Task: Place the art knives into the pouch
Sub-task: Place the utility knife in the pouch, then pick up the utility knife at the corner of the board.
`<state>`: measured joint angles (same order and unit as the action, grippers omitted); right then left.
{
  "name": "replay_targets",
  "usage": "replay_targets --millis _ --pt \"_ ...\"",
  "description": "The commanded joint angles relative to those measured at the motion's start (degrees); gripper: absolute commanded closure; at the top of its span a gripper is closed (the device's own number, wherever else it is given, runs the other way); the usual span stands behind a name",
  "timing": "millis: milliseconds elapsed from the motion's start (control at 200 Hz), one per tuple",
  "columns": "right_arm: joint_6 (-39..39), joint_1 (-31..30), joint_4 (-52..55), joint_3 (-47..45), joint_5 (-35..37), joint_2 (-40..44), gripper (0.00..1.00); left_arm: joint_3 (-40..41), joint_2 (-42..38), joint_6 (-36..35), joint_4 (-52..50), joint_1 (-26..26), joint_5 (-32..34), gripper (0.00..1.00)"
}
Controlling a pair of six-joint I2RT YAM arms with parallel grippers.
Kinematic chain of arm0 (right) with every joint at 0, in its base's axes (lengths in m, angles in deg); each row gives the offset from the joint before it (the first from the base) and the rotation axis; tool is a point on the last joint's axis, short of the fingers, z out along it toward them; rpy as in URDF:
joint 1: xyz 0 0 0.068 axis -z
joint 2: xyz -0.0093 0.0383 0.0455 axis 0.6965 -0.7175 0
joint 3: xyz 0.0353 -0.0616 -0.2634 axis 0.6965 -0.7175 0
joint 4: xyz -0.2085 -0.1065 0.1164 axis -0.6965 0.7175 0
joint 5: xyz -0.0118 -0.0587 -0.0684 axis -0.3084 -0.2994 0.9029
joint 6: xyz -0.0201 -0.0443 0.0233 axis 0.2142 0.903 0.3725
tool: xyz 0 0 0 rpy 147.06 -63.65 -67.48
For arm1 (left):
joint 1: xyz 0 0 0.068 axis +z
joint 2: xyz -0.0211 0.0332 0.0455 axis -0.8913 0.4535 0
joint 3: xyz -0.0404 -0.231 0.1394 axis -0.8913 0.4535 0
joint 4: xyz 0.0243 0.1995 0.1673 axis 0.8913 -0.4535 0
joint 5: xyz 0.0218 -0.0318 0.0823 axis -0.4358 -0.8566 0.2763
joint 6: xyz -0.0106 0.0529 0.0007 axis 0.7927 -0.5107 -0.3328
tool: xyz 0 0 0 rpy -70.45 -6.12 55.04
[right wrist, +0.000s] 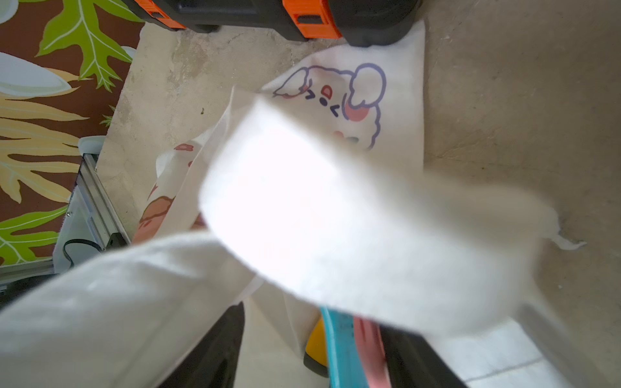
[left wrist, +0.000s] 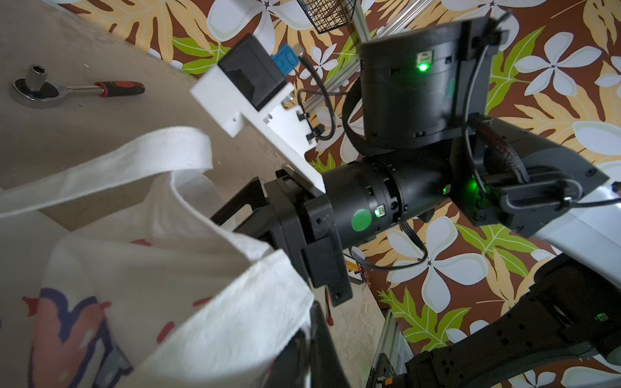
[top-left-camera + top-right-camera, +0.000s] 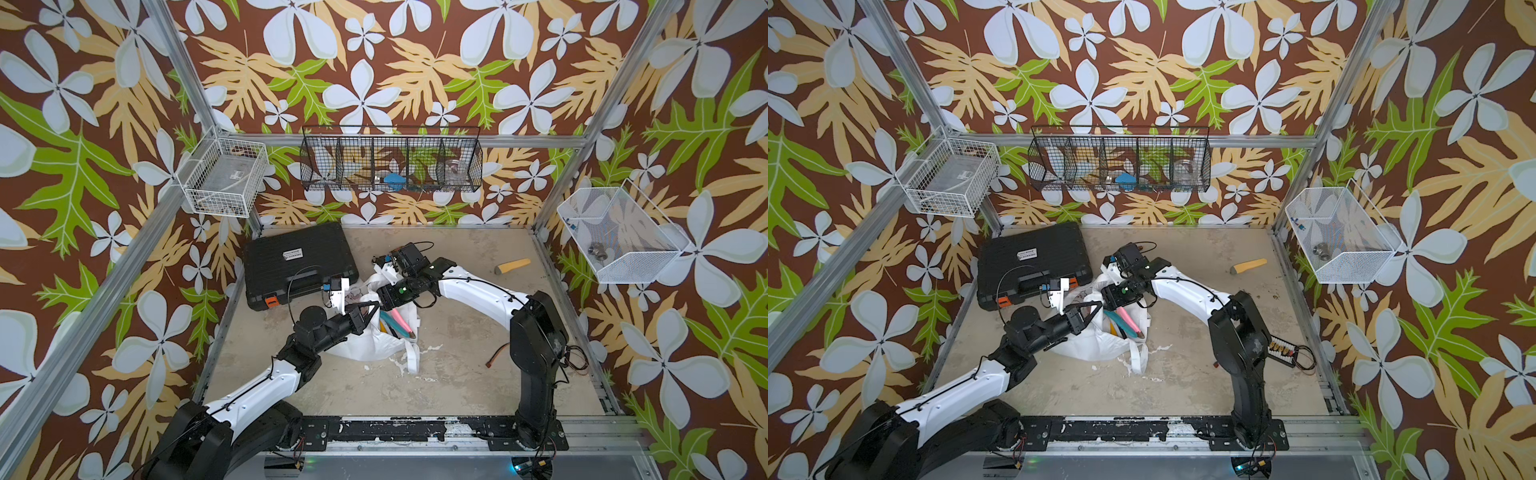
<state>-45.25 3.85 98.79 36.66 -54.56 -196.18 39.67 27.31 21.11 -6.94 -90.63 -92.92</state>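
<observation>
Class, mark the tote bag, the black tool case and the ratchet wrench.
tote bag [image 3: 365, 347]: in a top view, white side panel.
black tool case [image 3: 316, 266]: in a top view, lid middle.
ratchet wrench [image 2: 33, 94]: left wrist view, metal head.

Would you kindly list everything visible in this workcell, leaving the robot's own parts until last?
pouch: one, white with cartoon prints, mid-table, mouth open.
slim items: three, pink, teal, yellow, inside the pouch.
tool case: one, black with orange latches, rear left.
yellow-handled tool: one, yellow, rear right.
ratchet wrench: one, steel with red-black handle, on the table.
white wire basket: one, white, left wall.
black wire basket: one, black, back wall.
blue item: one, blue, in the black wire basket.
clear jar: one, clear, same basket.
white mesh basket: one, white, right wall.
left gripper: one, black, shut on the pouch rim.
right gripper: one, black, open at the pouch mouth.
</observation>
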Motion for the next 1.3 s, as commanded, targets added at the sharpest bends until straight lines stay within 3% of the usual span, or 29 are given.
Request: replay_targets --millis 0,105,255,426,561,711,972,1112,1297 --pt "0.78 1.07 -3.04 -3.38 1.24 3.61 0.23 -0.29 0.19 -1.05 1.14 -0.07 -0.03 1.00" --pt "1.00 1.63 -3.24 -5.04 2.06 6.42 0.21 -0.48 0.73 -1.05 1.28 -0.02 0.02 1.00" --pt "2.52 3.41 -0.56 -10.08 9.56 13.79 0.21 -0.60 0.44 -1.72 0.29 -0.09 0.44 1.00" --pt "0.38 10.69 -0.71 -17.80 17.18 23.81 0.22 -1.13 1.19 -2.01 0.22 -0.09 0.31 1.00" --pt "-3.55 15.75 -3.38 -20.16 24.64 26.21 0.23 -0.87 1.25 -2.17 0.44 -0.09 0.55 1.00" --pt "-7.62 19.07 -8.58 -19.63 29.59 21.24 0.26 -0.43 1.48 -1.80 1.02 -0.09 0.36 1.00" --pt "-11.77 26.03 -5.62 -7.59 33.39 2.22 0.31 -0.01 0.95 -1.66 1.23 -0.09 -0.26 1.00" --pt "-16.84 29.69 -11.59 -10.41 33.76 0.51 0.34 0.37 0.88 -1.42 1.77 -0.09 -0.19 1.00" --pt "-22.36 31.10 -12.86 -8.45 46.25 -1.87 0.35 0.80 1.12 -0.70 2.93 -0.08 -0.97 1.00"
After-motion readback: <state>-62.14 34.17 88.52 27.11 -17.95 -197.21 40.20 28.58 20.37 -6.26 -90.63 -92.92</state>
